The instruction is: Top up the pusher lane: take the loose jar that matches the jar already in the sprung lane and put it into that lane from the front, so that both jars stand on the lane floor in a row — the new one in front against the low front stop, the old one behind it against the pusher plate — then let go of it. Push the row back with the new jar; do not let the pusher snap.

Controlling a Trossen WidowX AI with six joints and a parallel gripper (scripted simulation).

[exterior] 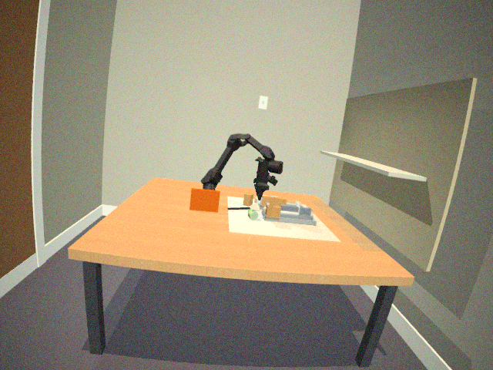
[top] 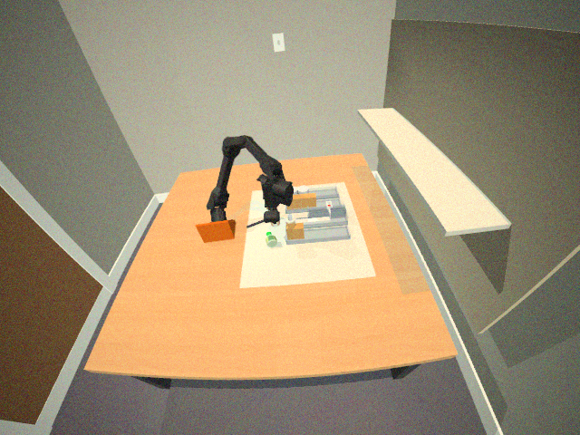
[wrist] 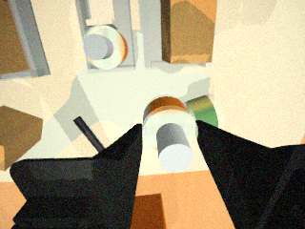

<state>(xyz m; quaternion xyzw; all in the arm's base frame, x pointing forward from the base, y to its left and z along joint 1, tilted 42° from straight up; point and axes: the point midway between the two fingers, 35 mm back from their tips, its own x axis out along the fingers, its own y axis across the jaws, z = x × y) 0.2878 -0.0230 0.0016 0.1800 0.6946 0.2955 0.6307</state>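
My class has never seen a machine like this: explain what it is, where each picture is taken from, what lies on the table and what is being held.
The machine is one black jointed arm, ending in a claw with two fingers.

The top picture looks down on the table from above; the exterior one looks across it from outside. The wrist picture looks along the claw, whose black fingers show at either side.

On a pale mat lie a grey tray with lanes, brown blocks, a black stick and a green jar on its side. An orange panel is near the arm's base.

The claw holds a jar with a grey cap. A similar one is in a lane.
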